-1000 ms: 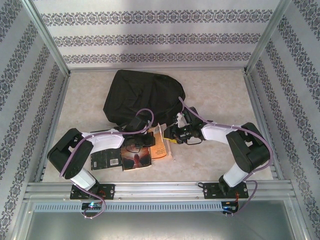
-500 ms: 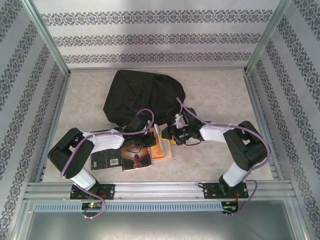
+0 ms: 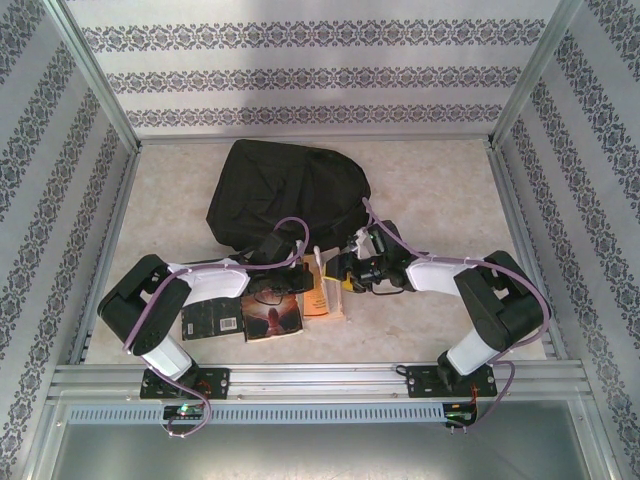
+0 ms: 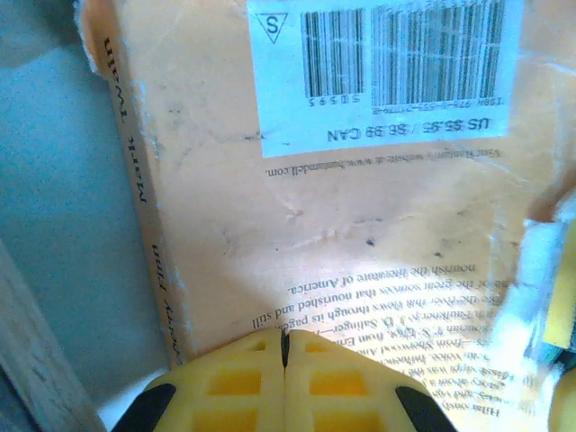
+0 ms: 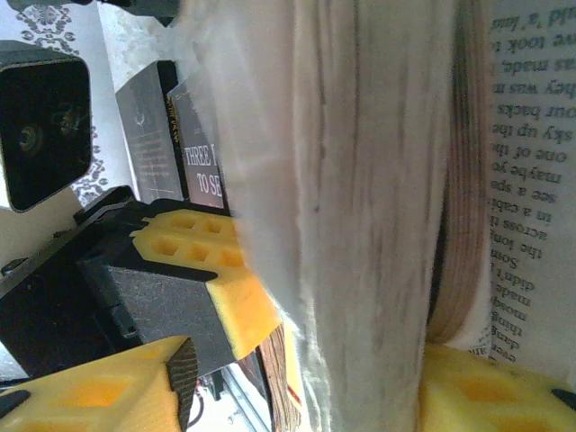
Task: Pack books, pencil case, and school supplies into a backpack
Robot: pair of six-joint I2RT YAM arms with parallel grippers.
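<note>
The black backpack (image 3: 290, 195) lies at the back of the table. In front of it an orange book (image 3: 322, 297) lies partly open, its back cover with a barcode (image 4: 360, 180) facing up. My left gripper (image 3: 305, 278) (image 4: 283, 340) is shut and empty, with its tips against that cover. My right gripper (image 3: 338, 272) (image 5: 315, 360) is open astride the book's raised page block (image 5: 360, 225). Its right finger (image 5: 486, 387) touches the pages and its left finger (image 5: 108, 396) stands apart. A black book (image 3: 213, 320) and a dark brown book (image 3: 272, 318) lie near the left arm. The pencil case and school supplies are out of view.
Metal frame rails (image 3: 320, 378) run along the near edge and up both sides of the table. Patterned walls close in the back and sides. Bare tabletop (image 3: 440, 190) stretches to the right of the backpack.
My right gripper has pushed leftward into the orange book, and its jaws have widened a little. The book's pages now stand lifted. The left arm has not moved.
</note>
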